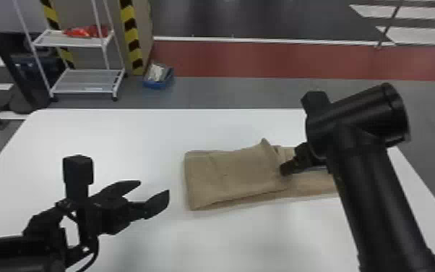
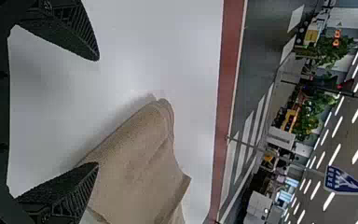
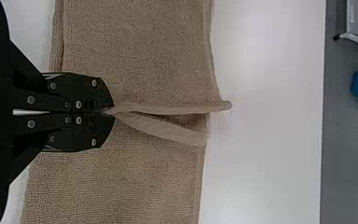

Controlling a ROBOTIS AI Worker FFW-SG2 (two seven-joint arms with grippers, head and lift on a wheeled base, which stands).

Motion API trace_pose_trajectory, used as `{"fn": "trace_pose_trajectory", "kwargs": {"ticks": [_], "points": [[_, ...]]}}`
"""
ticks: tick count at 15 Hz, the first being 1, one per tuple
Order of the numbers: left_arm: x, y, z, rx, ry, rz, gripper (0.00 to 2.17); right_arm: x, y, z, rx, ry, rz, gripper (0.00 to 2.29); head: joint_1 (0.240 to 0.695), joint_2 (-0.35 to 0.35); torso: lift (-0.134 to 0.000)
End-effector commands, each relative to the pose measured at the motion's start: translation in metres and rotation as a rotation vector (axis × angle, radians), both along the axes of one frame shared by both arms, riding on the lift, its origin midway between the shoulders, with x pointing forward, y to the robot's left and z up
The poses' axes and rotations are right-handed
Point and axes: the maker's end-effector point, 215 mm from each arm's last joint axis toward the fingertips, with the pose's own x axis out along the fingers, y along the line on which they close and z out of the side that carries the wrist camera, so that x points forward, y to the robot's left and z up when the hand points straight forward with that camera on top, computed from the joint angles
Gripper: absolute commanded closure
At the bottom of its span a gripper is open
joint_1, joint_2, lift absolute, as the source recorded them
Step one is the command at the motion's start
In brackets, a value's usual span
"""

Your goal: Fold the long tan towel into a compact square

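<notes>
Head view: we are seeing the tan towel [image 1: 240,170] lying on the white table [image 1: 119,132], its length running left to right. A folded layer is resting over the left part, and a lower layer is extending right, passing behind our right arm [image 1: 379,195]. Our left gripper [image 1: 154,187] is hovering left of the towel, apart from it, its two fingers standing spread. Our right gripper [image 1: 286,169] is reaching over the towel; in the right wrist view its fingers are pressing together, pinching the towel's edge. On the floor beyond the table's far side, a white cart [image 1: 86,76] is standing left of a blue bin [image 1: 157,85].
</notes>
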Motion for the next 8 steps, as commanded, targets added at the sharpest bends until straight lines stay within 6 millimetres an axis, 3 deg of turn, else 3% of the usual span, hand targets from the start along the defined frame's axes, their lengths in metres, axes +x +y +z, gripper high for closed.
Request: {"fn": "trace_pose_trajectory", "kwargs": {"ticks": [1, 3, 8], "points": [[0.002, 0.001, 0.002, -0.002, -0.005, 0.004, 0.09, 0.005, 0.010, 0.034, 0.042, -0.098, 0.008, 1.59, 0.695, -0.032, -0.124], [0.002, 0.000, 0.004, -0.003, -0.008, 0.001, 0.09, 0.001, 0.014, 0.049, 0.074, -0.141, 0.019, 1.59, 0.695, -0.015, -0.124], [0.003, -0.002, 0.010, -0.007, -0.018, -0.008, 0.09, -0.025, 0.000, 0.002, 0.054, -0.041, -0.015, 1.59, 0.695, -0.013, -0.124]]}}
